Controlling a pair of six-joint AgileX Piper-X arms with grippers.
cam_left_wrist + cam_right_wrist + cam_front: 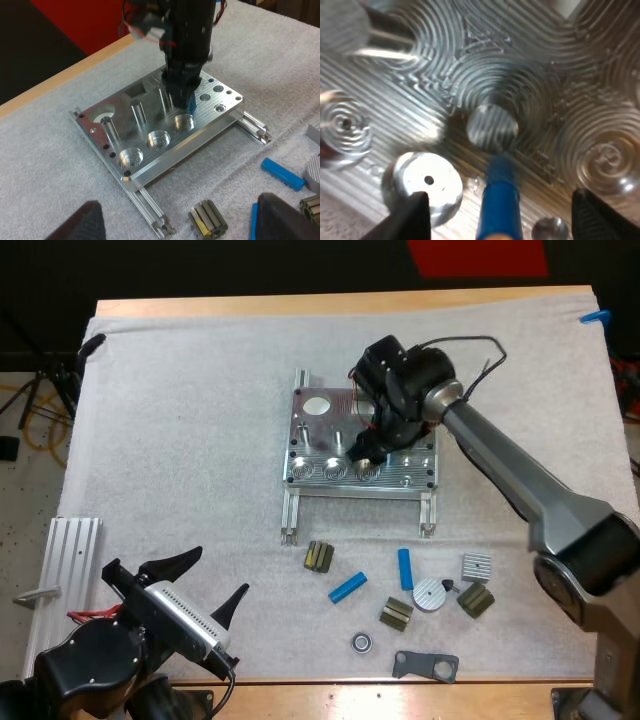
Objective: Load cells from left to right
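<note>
- High view: the right gripper hung low over the fixture, at its front row. The left gripper, spread wide and empty, sat well apart, so the right arm was nearer.
- Left wrist view: a blue cell stood near-upright at the right gripper's tip, just behind the rightmost socket.
- Right wrist view: the cell's long axis pointed at a round pocket. Whether it was gripped, I could not tell.

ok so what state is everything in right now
left hand: open, clear of everything
right hand: open, low over the fixture
fixture: flat on the mat, three front pockets empty
blue cell: upright between the right hand's fingers, which stand off it; seated or not, cannot tell
loose blue cells: lying on the mat, not loaded
</note>
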